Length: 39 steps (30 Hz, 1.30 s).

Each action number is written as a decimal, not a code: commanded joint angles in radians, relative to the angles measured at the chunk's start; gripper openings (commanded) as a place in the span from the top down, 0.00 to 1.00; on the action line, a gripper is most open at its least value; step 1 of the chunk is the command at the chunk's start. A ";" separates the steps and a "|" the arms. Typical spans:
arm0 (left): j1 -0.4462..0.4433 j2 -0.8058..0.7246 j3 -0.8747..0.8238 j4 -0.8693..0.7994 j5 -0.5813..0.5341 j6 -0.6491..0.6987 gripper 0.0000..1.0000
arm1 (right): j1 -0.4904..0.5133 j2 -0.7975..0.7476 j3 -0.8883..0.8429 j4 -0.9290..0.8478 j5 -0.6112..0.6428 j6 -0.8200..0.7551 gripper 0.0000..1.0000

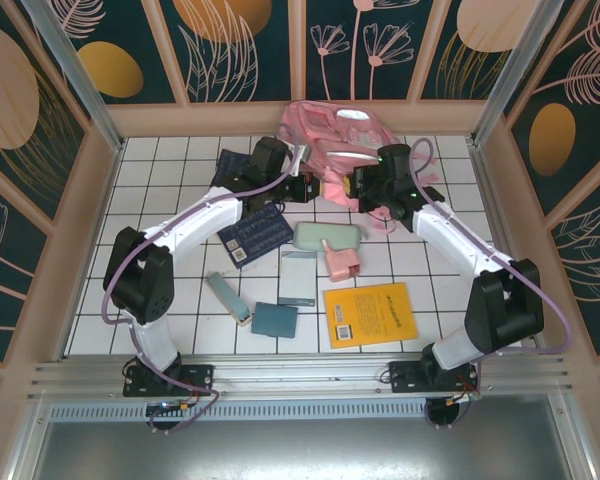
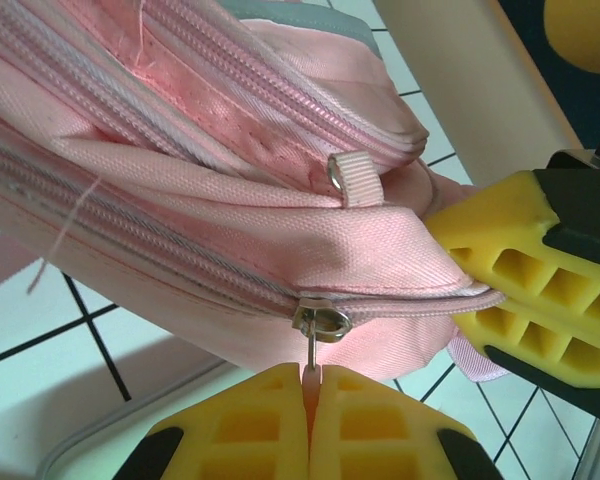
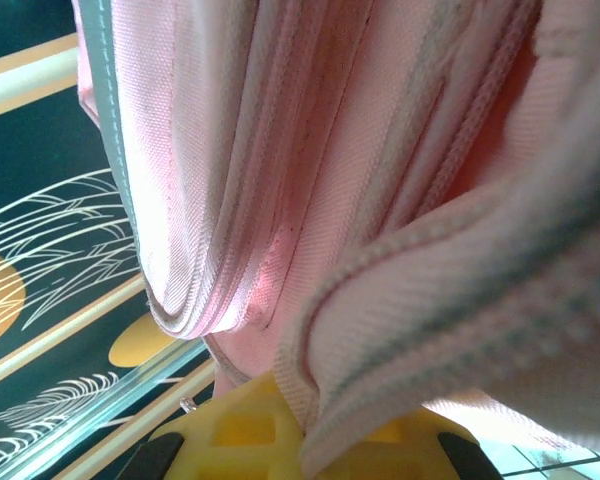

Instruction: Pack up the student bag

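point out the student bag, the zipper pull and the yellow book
student bag (image 1: 325, 125), top external view, upper pink fabric
zipper pull (image 2: 311, 350), left wrist view, thin metal stem above the fingers
yellow book (image 1: 370, 314), top external view, middle of its cover

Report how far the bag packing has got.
Done: nothing looks packed yet. In hand: the left gripper has its fingers shut on the zipper pull of the student bag. The right gripper pinches the bag's fabric edge, apparently to get it open. Left: the yellow book, green pouch, navy notebook and other small items lie on the table, outside the bag.
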 commanded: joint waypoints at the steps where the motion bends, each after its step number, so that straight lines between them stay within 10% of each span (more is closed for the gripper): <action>1: 0.075 0.022 0.045 0.006 -0.067 0.008 1.00 | -0.078 -0.045 -0.028 -0.039 0.078 -0.048 1.00; 17: 0.124 0.107 0.112 0.023 0.246 0.069 1.00 | -0.123 -0.008 0.051 -0.107 -0.016 -0.263 1.00; 39: 0.052 0.133 0.111 -0.012 0.174 0.103 0.81 | -0.085 0.025 0.064 -0.110 -0.058 -0.306 1.00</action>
